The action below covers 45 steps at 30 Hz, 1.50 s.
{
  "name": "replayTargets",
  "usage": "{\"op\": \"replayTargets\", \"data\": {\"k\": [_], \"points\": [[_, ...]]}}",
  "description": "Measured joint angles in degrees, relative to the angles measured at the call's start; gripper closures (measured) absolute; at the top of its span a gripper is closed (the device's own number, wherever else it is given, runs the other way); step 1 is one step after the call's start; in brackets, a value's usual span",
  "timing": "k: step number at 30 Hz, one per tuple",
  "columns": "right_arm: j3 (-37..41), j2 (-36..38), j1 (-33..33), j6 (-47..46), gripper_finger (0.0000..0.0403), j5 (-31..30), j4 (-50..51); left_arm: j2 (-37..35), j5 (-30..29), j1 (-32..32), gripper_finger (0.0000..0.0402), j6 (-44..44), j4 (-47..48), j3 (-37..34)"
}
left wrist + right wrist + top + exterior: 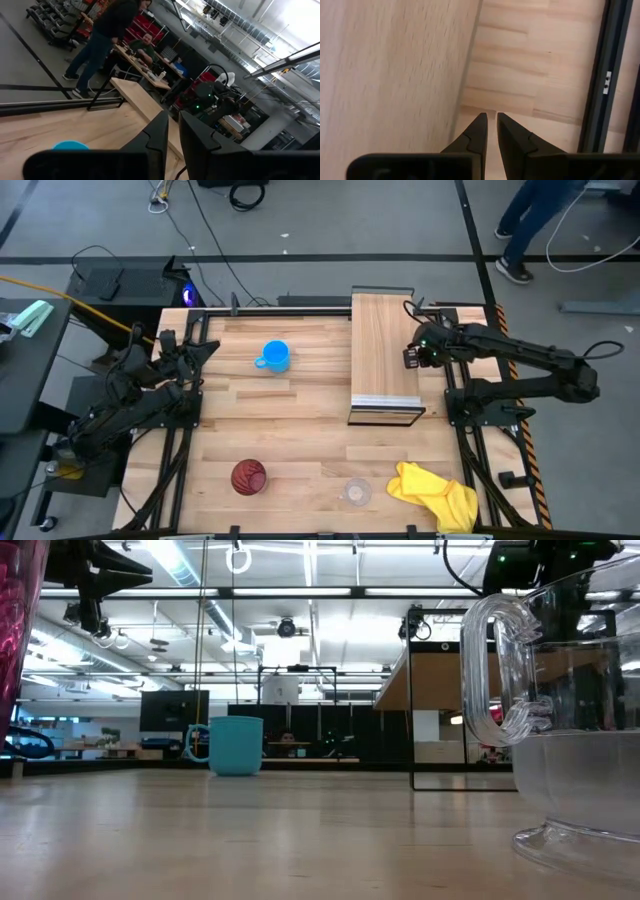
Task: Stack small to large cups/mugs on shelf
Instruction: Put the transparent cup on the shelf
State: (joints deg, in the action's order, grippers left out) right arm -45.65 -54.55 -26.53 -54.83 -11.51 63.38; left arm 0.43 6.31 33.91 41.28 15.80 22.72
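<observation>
On tabletop: blue mug (274, 356), upright, handled.

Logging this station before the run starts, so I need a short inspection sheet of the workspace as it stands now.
Surface: slatted wooden tabletop, no spills seen.
Job's things: blue mug at the back; red tumbler and clear cup at the front edge; shelf bare.
Clutter: yellow cloth at the front right corner.
Grippers: left hand at the table's left edge, shut, empty; right hand at the shelf's right edge, shut, empty.
Cables: cables on the floor behind the table.
Surroundings: a person's legs behind the table.
</observation>
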Motion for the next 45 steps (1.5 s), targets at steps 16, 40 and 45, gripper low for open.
{"op": "replayTargets", "data": {"k": [16,40,45], "points": [[-9.91,5.69,0.45,0.77,0.0353,0.85,8.14,0.0,-0.01,0.0,0.0346,0.0,0.87,0.0],[-26.03,-7.55,58.26,-31.12,0.0353,2.93,-2.37,-0.02,-0.04,0.0,0.035,0.49,0.86,0.0],[-26.03,-15.22,66.22,-38.6,0.0353,2.82,-3.28,0.0,-0.05,0.0,0.0345,1.59,0.89,0.0]]}}
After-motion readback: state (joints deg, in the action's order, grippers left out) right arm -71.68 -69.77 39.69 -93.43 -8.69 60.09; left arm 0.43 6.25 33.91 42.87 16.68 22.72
